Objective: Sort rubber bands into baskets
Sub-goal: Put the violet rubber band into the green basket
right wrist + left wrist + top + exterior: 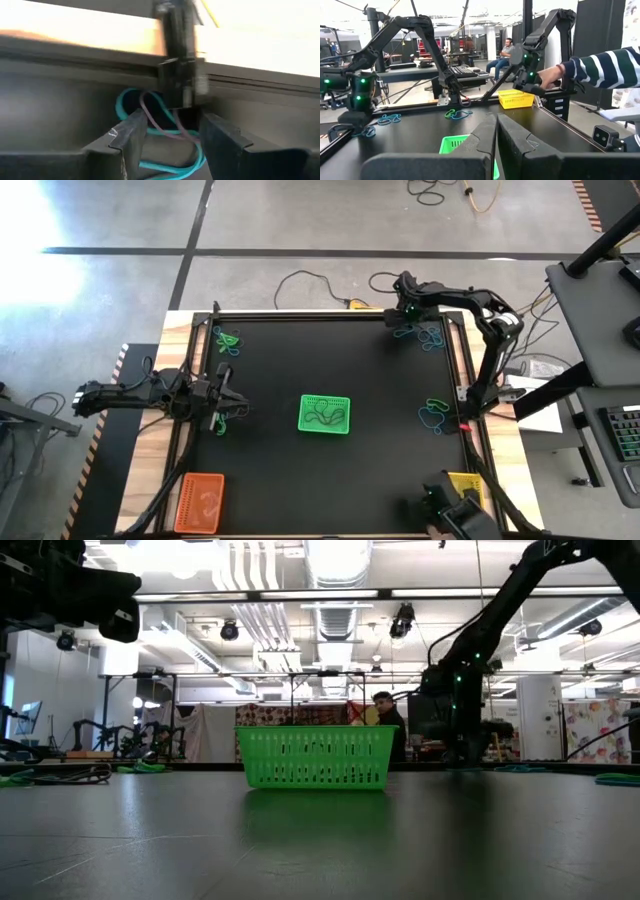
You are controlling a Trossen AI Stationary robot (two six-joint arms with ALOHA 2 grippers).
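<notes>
The rubber bands (420,334) lie in loose clusters on the black bench (330,470): blue ones at the far right corner, green ones at the far left corner (228,340), more near the right edge (433,414) and beside the left claw (222,423). From above, the green basket (325,413) sits mid-bench holding a few bands, the orange basket (200,502) at the near left and the yellow basket (464,485) at the near right. Only the right wrist view shows the right claw (171,132) spread, its fingers (131,135) straddling blue and pinkish bands against the bench frame. The left claw (495,137) is pressed together, and its view alone shows a person's striped sleeve (600,67) near the yellow basket. The low view shows the green basket's mesh side.
</notes>
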